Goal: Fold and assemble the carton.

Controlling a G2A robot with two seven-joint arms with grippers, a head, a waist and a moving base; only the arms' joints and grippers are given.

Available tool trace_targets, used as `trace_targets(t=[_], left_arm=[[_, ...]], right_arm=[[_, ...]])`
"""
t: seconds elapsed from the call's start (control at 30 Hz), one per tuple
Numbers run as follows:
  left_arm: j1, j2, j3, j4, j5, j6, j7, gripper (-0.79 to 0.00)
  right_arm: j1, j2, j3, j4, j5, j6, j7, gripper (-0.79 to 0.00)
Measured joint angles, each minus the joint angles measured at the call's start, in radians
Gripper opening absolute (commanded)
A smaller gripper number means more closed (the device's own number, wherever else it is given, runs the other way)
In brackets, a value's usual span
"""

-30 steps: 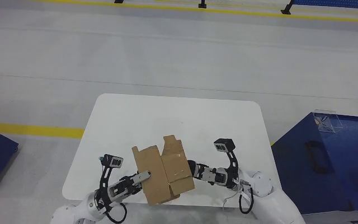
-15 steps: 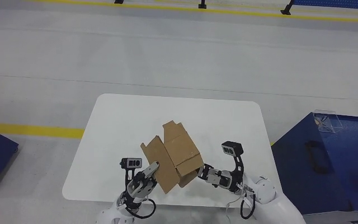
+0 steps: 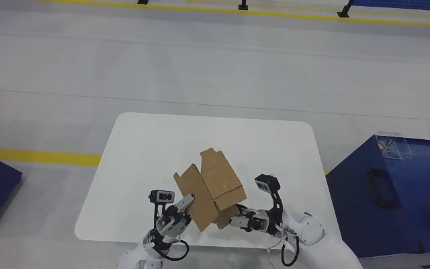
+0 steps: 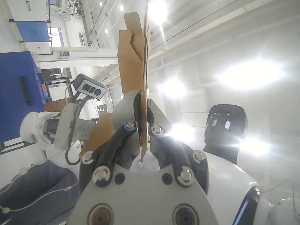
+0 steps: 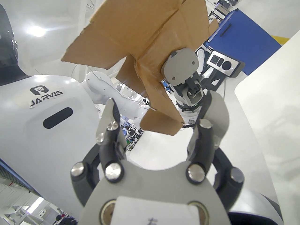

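The brown cardboard carton (image 3: 213,187) is partly unfolded and held tilted above the near part of the white table (image 3: 168,138). My left gripper (image 3: 183,204) is shut on its near-left panel; in the left wrist view the carton (image 4: 131,66) stands edge-on, pinched in the gripper (image 4: 142,110). My right gripper (image 3: 234,219) sits at the carton's near-right lower corner. In the right wrist view that gripper (image 5: 164,104) is open, with a loose flap of the carton (image 5: 140,24) hanging between its fingers (image 5: 112,113) without touching them.
A blue bin (image 3: 390,195) stands on the floor off the table's right side. The far half of the table holds nothing. A yellow floor line (image 3: 47,157) runs to the left.
My left arm swung in toward the middle, tilting the carton. My right gripper slid from the carton's right edge to its near lower corner.
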Motion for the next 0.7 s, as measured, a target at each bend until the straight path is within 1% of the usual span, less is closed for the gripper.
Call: trace_targets(t=[0.03, 0.07, 0.3, 0.33, 0.37, 0.53, 0.63, 0.7], left_arm=[[0.000, 0.000, -0.003, 0.000, -0.007, 0.001, -0.006, -0.785], [0.001, 0.000, -0.007, 0.002, -0.010, -0.001, -0.012, -0.785], [0.002, -0.002, -0.017, 0.023, -0.033, 0.025, -0.033, -0.785], [0.002, -0.002, -0.018, 0.025, -0.033, 0.027, -0.036, -0.573], [0.003, -0.002, -0.020, 0.028, -0.033, 0.029, -0.038, 0.000], [0.002, -0.003, -0.053, 0.038, -0.078, 0.031, -0.029, 0.000], [0.008, 0.002, -0.108, 0.056, -0.090, 0.010, -0.023, 0.000], [0.012, 0.007, -0.162, 0.081, -0.117, -0.002, -0.010, 0.000]], right_arm=[[0.005, -0.001, -0.005, 0.005, 0.004, 0.002, 0.002, -0.717], [0.012, -0.001, -0.012, 0.011, 0.005, 0.003, 0.003, -0.779], [0.035, -0.005, -0.040, 0.036, 0.011, 0.001, 0.001, -0.785], [0.037, -0.006, -0.042, 0.039, 0.011, 0.001, 0.001, -0.785], [0.039, -0.007, -0.044, 0.043, 0.014, 0.001, 0.001, -0.785], [0.045, -0.006, -0.039, 0.050, 0.036, 0.010, 0.010, -0.785], [0.047, 0.001, -0.011, 0.047, 0.044, 0.037, 0.028, -0.785], [0.047, 0.009, 0.020, 0.034, 0.027, 0.057, 0.048, -0.785]])
